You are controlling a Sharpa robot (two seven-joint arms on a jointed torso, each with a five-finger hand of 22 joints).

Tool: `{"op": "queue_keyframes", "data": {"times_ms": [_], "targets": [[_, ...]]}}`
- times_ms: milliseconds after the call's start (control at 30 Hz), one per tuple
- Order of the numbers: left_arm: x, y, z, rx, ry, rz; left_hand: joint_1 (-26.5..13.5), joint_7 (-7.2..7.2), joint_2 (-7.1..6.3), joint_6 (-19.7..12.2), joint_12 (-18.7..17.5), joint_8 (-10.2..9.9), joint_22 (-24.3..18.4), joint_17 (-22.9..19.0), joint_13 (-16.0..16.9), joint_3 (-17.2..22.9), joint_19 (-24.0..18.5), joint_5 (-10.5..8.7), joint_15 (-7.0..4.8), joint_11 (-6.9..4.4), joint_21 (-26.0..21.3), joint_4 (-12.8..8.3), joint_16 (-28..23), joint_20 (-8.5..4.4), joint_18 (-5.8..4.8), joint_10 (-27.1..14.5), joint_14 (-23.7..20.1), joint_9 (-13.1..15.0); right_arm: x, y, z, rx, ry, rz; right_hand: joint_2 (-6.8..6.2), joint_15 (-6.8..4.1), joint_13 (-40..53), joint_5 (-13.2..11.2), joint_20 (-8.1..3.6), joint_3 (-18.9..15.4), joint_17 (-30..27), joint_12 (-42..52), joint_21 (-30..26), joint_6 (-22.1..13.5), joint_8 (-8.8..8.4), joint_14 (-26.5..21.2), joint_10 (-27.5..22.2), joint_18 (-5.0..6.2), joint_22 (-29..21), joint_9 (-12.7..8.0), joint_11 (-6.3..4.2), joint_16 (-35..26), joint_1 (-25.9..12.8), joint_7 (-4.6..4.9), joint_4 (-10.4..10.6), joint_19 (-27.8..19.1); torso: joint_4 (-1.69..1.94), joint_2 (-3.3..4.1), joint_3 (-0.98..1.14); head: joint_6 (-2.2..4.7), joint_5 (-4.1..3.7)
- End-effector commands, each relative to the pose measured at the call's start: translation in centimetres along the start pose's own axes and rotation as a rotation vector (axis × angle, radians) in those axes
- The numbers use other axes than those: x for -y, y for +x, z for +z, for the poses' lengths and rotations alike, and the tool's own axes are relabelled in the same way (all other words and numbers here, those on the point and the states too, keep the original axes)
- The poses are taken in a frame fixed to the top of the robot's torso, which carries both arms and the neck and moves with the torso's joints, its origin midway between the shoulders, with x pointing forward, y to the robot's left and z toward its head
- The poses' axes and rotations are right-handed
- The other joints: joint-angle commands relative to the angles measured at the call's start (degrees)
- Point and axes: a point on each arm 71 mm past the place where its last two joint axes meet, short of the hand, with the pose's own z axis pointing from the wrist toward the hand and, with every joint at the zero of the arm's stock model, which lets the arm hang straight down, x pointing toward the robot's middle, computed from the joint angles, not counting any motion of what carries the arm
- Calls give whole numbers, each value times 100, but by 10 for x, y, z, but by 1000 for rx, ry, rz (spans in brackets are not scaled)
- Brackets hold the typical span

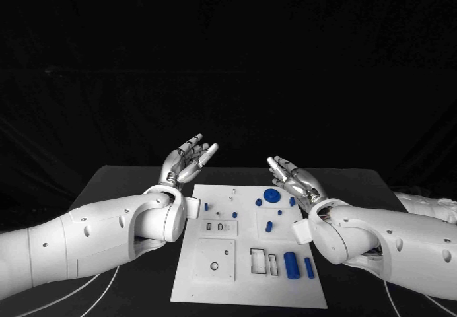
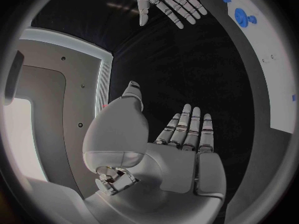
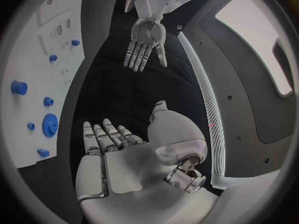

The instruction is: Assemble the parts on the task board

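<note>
White board (image 1: pixel 249 287) flat on black bench (image 1: pixel 124 181), mid-table | blue parts (image 1: pixel 291 265) lying and standing on board | left hand (image 1: pixel 187 158) raised above far left corner, fingers spread, empty | right hand (image 1: pixel 293 178) raised over far right edge, fingers spread, empty

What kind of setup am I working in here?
Likely a lab test bench: a black table against dark surroundings, bearing a white task board with small blue parts. Left hand and right hand hover open.
</note>
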Motion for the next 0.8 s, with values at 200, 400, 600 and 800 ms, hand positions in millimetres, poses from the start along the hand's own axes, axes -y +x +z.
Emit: {"op": "queue_keyframes", "data": {"times_ms": [200,400,600,800], "targets": [[13,6,0,-70,174,-17,178,324,-64,111,255,-3,511,16,-5,-26,1609,56,596,-20,736,69,345,600,122,57,645,9,3,16,-6,-221,25,-124,93,-11,31,39,58,-179,212,292,607,58,72,1376,72,195,330,16,104,415,343,996,91,1465,2,1,-2,-4,1],[10,3,2,-87,128,-21,191,15,-24,-35,485,-24,562,-27,6,-9,2165,52,409,446,1012,71,230,605,339,422,1363,-11,3,0,2,-222,33,-150,141,-356,48,39,-54,-289,609,524,1342,29,82,4228,146,470,648,17,-85,1280,409,889,87,3395,18,75,9,-184,89],[9,-1,3,-110,125,19,214,-122,144,-142,523,-28,529,-12,-27,73,2547,-1,233,318,1195,59,33,605,509,859,2182,-16,-2,-11,6,-237,31,-182,141,-851,54,44,-269,-377,918,721,1908,8,118,5774,243,707,845,20,-435,1657,493,617,90,4676,43,165,13,-217,59],[8,-3,6,-164,111,87,238,-116,254,-64,419,-15,513,12,-33,93,2971,-24,85,207,1390,50,-133,526,568,1134,2935,-4,-15,-25,12,-236,13,-223,195,-1239,53,76,-772,-487,2177,776,3256,17,182,7215,312,662,1613,26,-688,3795,585,489,92,5901,81,298,16,-242,27]]}}
